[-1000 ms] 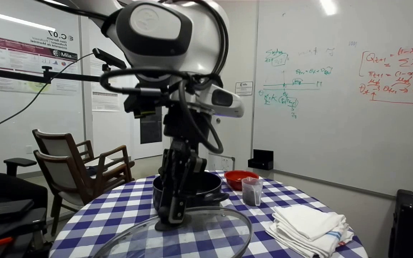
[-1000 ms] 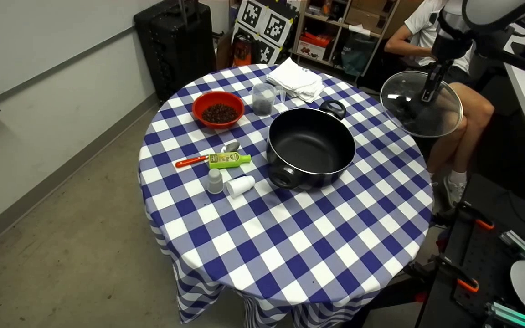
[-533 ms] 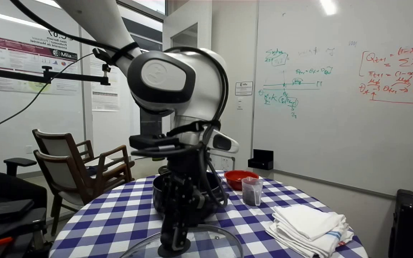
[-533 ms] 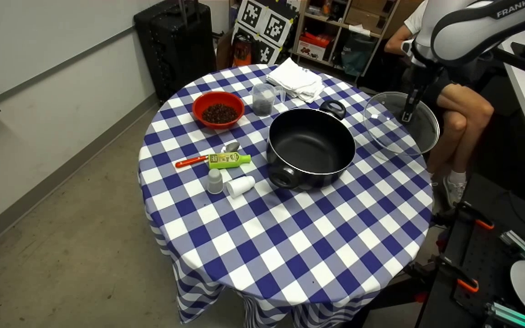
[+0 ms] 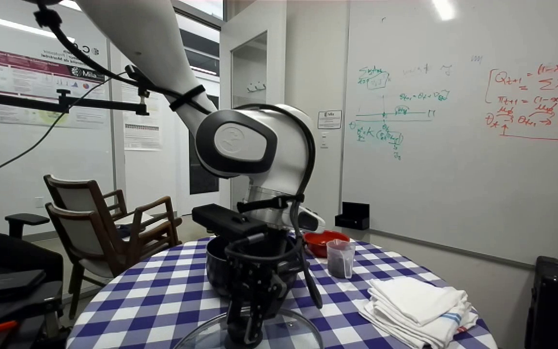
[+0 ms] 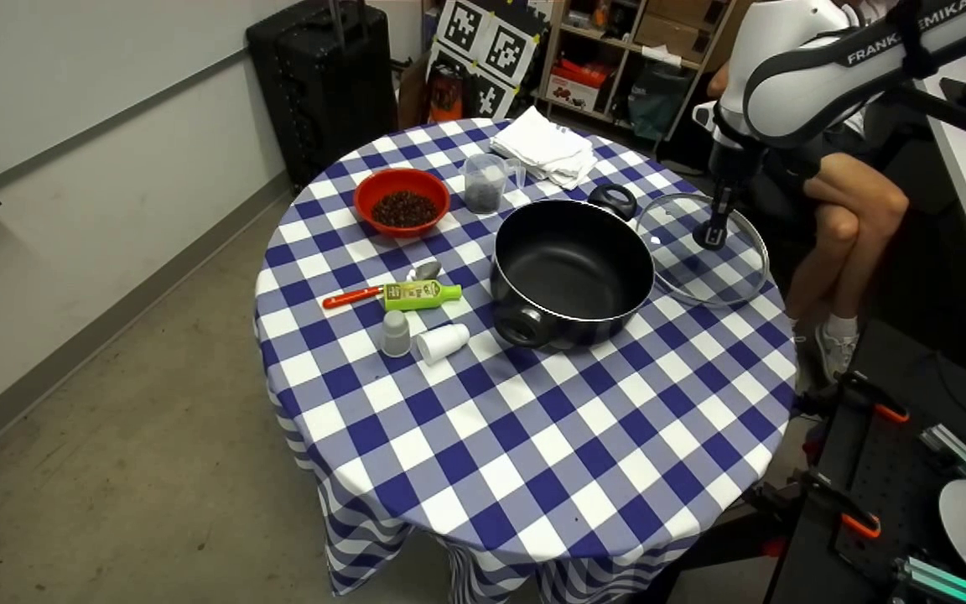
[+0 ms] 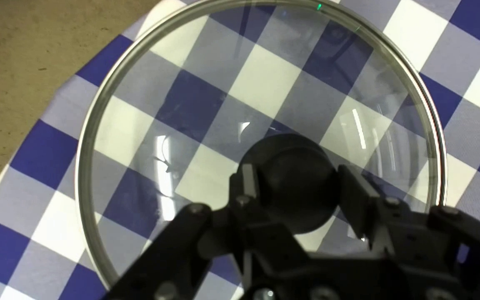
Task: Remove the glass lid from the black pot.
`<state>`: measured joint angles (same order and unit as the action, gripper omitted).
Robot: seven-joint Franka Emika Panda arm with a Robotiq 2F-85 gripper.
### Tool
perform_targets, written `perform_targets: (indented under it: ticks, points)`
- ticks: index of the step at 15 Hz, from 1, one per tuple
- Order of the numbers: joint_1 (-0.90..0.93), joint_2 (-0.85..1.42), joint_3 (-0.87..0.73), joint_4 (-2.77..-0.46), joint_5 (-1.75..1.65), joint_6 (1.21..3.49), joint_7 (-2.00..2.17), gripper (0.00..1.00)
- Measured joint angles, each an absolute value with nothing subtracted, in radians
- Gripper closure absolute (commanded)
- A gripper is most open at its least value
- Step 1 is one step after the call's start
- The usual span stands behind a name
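Note:
The glass lid (image 6: 676,277) lies roughly level at the table's edge, beside the black pot (image 6: 571,264). It is on or just above the cloth; I cannot tell which. The pot stands uncovered and its inside looks empty. In the wrist view the lid (image 7: 190,104) fills most of the picture, with its black knob (image 7: 294,179) between my two fingers. My gripper (image 7: 298,183) is shut on the knob, a finger at each side. In an exterior view the gripper (image 5: 245,325) stands over the near part of the table, in front of the pot (image 5: 217,269).
A red bowl (image 6: 403,205) of dark grains, a clear measuring cup (image 6: 484,189) and folded white cloths (image 6: 543,147) stand beyond the pot. A green bottle (image 6: 416,294), a red-handled utensil (image 6: 353,297) and small shakers (image 6: 443,342) lie beside it. A person (image 6: 852,193) sits near the lid.
My gripper has carried the lid down and toward the pot, from beyond the table's edge to over the cloth. The lid has become more level. The pot has not moved.

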<state>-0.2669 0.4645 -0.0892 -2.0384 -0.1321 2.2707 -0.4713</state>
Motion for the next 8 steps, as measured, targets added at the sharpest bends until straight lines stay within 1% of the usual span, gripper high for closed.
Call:
perform_targets:
  ticks: [5,6,7,8]
  points:
    - [-0.272,0.524,-0.085,-1.996,-0.131,2.266,-0.494,0.75]
    - [-0.274,0.53,-0.084,-1.988,-0.129,2.259,-0.501,0.25]
    - [-0.275,0.533,-0.082,-1.982,-0.128,2.254,-0.508,0.24]
    - [-0.276,0.535,-0.081,-1.977,-0.128,2.251,-0.51,0.18]
